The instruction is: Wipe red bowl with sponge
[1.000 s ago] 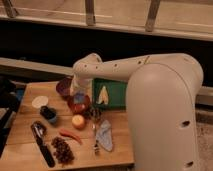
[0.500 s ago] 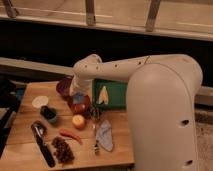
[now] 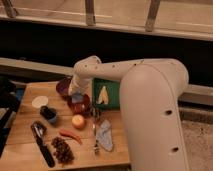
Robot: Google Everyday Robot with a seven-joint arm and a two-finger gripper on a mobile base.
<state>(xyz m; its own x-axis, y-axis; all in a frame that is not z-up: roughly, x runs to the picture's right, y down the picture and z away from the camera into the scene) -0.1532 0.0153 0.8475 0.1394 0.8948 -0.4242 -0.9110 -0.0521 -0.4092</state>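
The red bowl (image 3: 82, 105) sits on the wooden table (image 3: 115, 152), left of a green cutting board (image 3: 114, 86). My gripper (image 3: 76, 96) hangs from the big white arm (image 3: 115, 70) and reaches down over the bowl's left side. A small bluish-grey piece (image 3: 76, 99), probably the sponge, shows at the gripper's end above the bowl.
A dark purple bowl (image 3: 63, 86) stands just behind the red one. A pale yellow piece (image 3: 103, 95) lies on the green board. In front are a white lid (image 3: 39, 101), blue cup (image 3: 48, 114), orange (image 3: 78, 121), red chili (image 3: 70, 135), grapes (image 3: 63, 149), black tool (image 3: 43, 142), fork (image 3: 95, 134) and blue cloth (image 3: 105, 135).
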